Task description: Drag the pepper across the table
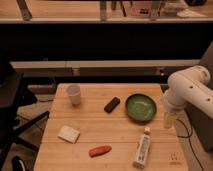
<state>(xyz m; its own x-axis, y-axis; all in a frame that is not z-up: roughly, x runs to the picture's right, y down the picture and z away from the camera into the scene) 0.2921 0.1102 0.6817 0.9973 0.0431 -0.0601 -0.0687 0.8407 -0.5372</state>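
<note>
The pepper (100,150) lies flat near the front edge of the tabletop (95,122), roughly mid-width, with a white tube (142,148) to its right and a pale sponge (68,134) to its back left, both apart from it. The gripper (170,120) hangs pointing down off the right edge of the tabletop, beside the green bowl (140,107) and well apart from the pepper; whether it is apart or together cannot be told.

The step in hand looks like the reach, with no contact made yet. To do it well, the gripper should probably travel over the tube rather than through it, then come down straight onto the pepper's middle. The pepper is small and rounded, so an off-centre touch could spin or roll it. The most open drag path seems to run toward the back, between the sponge and the black block (112,104). Light, steady downward pressure should keep it from slipping free.
</note>
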